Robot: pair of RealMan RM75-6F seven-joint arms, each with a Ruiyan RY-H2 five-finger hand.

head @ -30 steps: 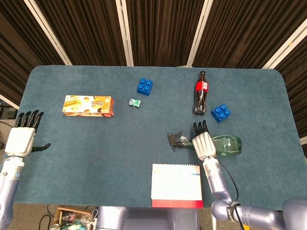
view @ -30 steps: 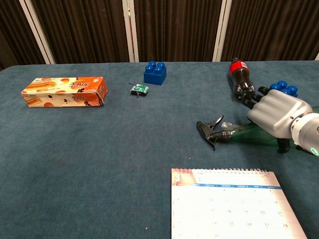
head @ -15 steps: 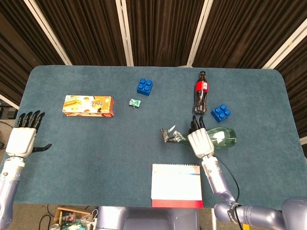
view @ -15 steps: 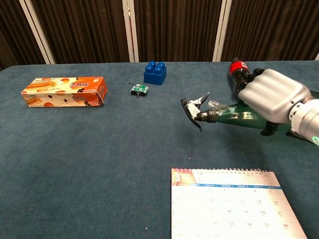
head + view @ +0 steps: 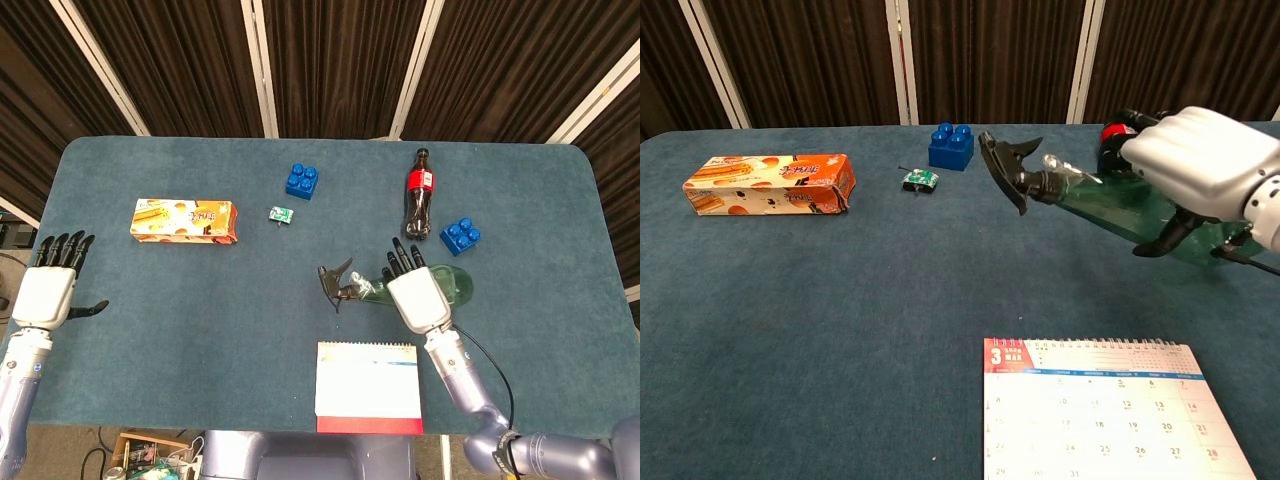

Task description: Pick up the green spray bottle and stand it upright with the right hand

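Observation:
My right hand [image 5: 417,298] [image 5: 1200,160] grips the body of the green spray bottle [image 5: 450,281] [image 5: 1120,205] and holds it off the table. The bottle lies tilted, its black trigger head [image 5: 337,280] [image 5: 1006,166] raised and pointing left, its base lower on the right. My left hand [image 5: 48,290] hovers open at the table's far left edge, holding nothing, seen only in the head view.
A cola bottle [image 5: 418,193] [image 5: 1113,145] lies just behind the right hand, with a blue brick [image 5: 460,235] to its right. A desk calendar [image 5: 368,386] [image 5: 1110,408] lies flat at the front edge. Farther left are another blue brick [image 5: 302,181] [image 5: 951,146], a small green toy [image 5: 280,214] [image 5: 921,179] and an orange box [image 5: 184,220] [image 5: 768,182].
My right hand has lifted the green spray bottle off the cloth and carried it left, the trigger end rising. The left hand has stayed put.

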